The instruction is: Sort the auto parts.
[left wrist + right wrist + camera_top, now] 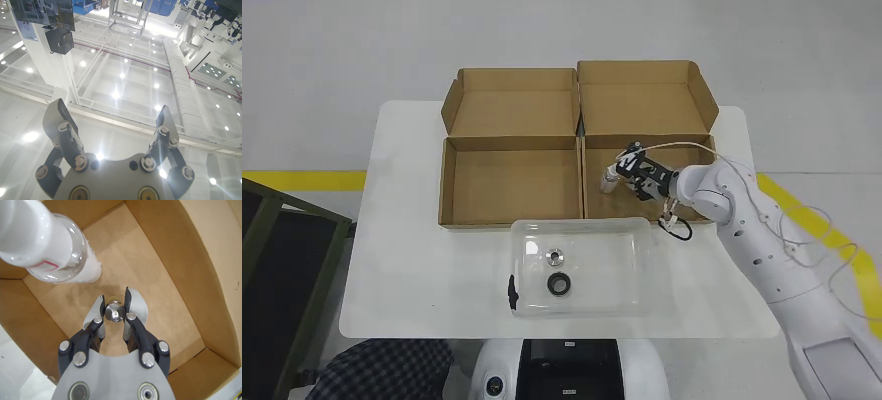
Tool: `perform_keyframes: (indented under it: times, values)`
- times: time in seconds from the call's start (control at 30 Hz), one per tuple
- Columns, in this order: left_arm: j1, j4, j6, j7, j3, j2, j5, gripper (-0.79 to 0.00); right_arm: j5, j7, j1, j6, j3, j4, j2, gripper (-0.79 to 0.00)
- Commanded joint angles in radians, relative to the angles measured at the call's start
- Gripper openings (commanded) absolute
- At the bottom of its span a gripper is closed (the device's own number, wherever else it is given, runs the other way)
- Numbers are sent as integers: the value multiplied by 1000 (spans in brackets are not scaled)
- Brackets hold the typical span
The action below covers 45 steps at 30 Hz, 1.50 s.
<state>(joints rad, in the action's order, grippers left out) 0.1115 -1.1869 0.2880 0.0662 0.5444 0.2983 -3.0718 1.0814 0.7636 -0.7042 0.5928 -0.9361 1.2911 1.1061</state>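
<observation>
My right gripper (114,294) is shut on a shiny metal cylindrical part (114,312), held just above the floor of the right cardboard box (151,279). From above, that gripper (628,166) hangs over the near-left part of the right box (600,206). A white cylinder with a clear band (56,249) stands upright in the same box, close beside the gripper. My left gripper (112,104) is open, holds nothing, and points up at the ceiling. A clear plastic tray (642,292) at the table's front holds a small silver part (555,255) and a black ring (559,285).
An open left cardboard box (510,186) sits beside the right one, both with lids folded back. A small black piece (512,292) sits at the tray's left edge. The white table (402,250) has bare room at left and right.
</observation>
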Motion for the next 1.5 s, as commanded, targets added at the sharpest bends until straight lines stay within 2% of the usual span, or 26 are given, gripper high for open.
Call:
perform_keyframes:
  times: [0.0, 0.07, 0.4, 0.77, 1.0, 1.23, 1.47]
  values:
    - [0, 0, 0, 0, 0, 0, 0, 0, -2, -2, -1, -1, -3, 7, 0, -591]
    - [0, 0, 0, 0, 0, 0, 0, 0, 0, -4, -6, 0, -11, 24, -3, -539]
    - [0, 0, 0, 0, 0, 0, 0, 0, 2, -7, -92, 16, -110, 183, -35, -428]
    - [0, 0, 0, 0, 0, 0, 0, 0, 62, 11, -282, 22, -278, 525, -84, -409]
    - [0, 0, 0, 0, 0, 0, 0, 0, 87, -21, -415, 56, -335, 714, -102, -400]
    - [0, 0, 0, 0, 0, 0, 0, 0, 125, -86, -521, 98, -328, 806, -111, -394]
    - [0, 0, 0, 0, 0, 0, 0, 0, 187, -126, -548, 156, -270, 842, -112, -394]
